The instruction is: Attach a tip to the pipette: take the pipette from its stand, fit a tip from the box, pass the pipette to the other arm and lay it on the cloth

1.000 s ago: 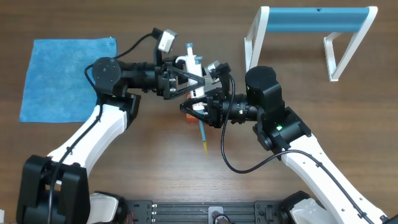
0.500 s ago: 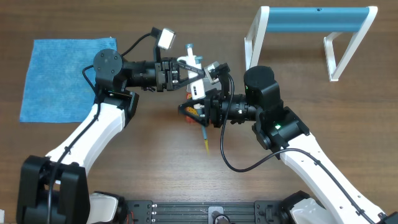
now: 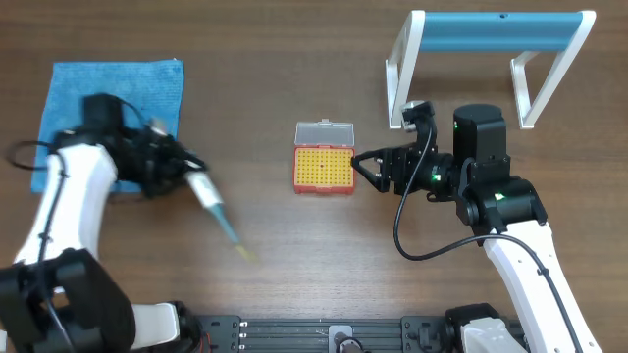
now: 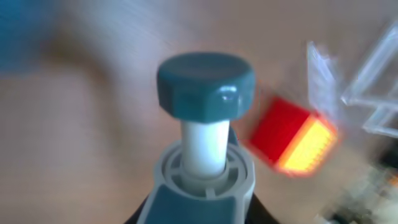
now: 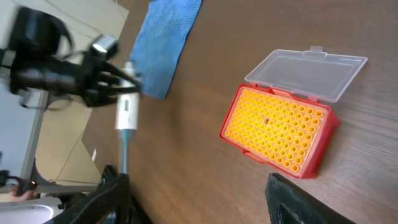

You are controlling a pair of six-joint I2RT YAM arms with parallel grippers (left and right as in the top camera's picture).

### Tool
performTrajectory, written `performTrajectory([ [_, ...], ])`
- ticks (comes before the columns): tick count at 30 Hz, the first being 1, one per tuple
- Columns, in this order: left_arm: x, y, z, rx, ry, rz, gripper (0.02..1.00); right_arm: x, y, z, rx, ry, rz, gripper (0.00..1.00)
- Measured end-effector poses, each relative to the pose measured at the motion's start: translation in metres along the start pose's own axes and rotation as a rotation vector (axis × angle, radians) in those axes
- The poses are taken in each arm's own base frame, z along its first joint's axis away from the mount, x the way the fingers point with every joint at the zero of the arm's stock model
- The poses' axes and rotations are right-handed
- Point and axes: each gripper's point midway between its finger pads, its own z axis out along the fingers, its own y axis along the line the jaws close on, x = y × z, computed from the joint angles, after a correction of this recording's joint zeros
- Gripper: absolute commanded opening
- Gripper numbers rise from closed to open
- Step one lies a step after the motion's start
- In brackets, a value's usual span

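My left gripper (image 3: 175, 164) is shut on the pipette (image 3: 208, 199) just off the right edge of the blue cloth (image 3: 98, 98). The pipette slants towards the table's front, with its yellow tip (image 3: 243, 253) low over bare wood. In the left wrist view its teal plunger button (image 4: 205, 84) stands up between my fingers. The right wrist view shows the pipette (image 5: 127, 116) hanging from the left gripper (image 5: 115, 81). My right gripper (image 3: 367, 169) is open and holds nothing, just right of the red tip box (image 3: 324, 170). The box (image 5: 280, 130) has its clear lid (image 5: 306, 71) folded back.
The white stand (image 3: 491, 34) with a blue top bar occupies the back right corner. Bare wooden table lies between the cloth and the tip box, and along the front. A black cable (image 3: 417, 250) loops off the right arm.
The two grippers were together at the pipette above the tip box. The right one let go and drew back right, while the left arm swung the pipette left to the cloth's edge.
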Motion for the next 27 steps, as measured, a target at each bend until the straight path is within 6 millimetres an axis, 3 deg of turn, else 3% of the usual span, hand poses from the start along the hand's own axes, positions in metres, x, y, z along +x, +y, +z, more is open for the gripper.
performTrajectory([
  [3,-0.056,0.030,-0.079,-0.292,-0.106,0.115,0.025,-0.001,-0.002,0.000,0.013,-0.006,0.009,0.717],
  [5,-0.122,0.034,-0.123,-0.486,-0.206,0.243,0.027,-0.001,-0.003,0.000,0.017,-0.007,0.036,0.713],
  [6,-0.145,0.034,-0.131,-0.533,-0.232,0.285,0.025,-0.001,-0.004,0.001,0.032,-0.007,0.056,0.713],
  [7,-0.195,0.030,-0.142,-0.597,-0.301,0.358,0.025,0.000,-0.004,0.002,0.043,-0.008,0.065,0.713],
  [8,-0.227,0.035,-0.137,-0.643,-0.307,0.410,0.027,0.002,-0.006,0.006,0.075,-0.006,0.084,0.713],
  [9,-0.244,0.039,-0.129,-0.659,-0.305,0.433,0.025,0.001,-0.006,0.008,0.090,-0.010,0.086,0.713],
  [10,-0.264,0.048,-0.112,-0.676,-0.292,0.449,0.025,0.001,-0.005,0.012,0.109,-0.015,0.096,0.713],
  [11,-0.277,0.065,-0.083,-0.690,-0.238,0.461,0.025,0.000,-0.002,0.016,0.118,-0.026,0.102,0.713],
  [15,-0.275,0.119,0.015,-0.689,0.010,0.479,0.025,-0.009,0.008,0.024,0.124,-0.076,0.127,0.713],
  [21,-0.278,0.099,0.030,-0.691,0.016,0.570,0.025,-0.013,0.006,0.023,0.136,-0.099,0.162,0.715],
  [24,-0.278,0.099,0.030,-0.691,0.017,0.570,0.025,-0.011,0.002,0.027,0.143,-0.087,0.183,0.713],
  [25,-0.278,0.100,0.030,-0.691,0.016,0.569,0.071,-0.010,-0.002,0.031,0.151,-0.075,0.197,0.715],
  [27,-0.278,0.100,0.030,-0.691,0.016,0.569,0.974,-0.007,-0.008,0.036,0.160,-0.059,0.213,0.715],
])
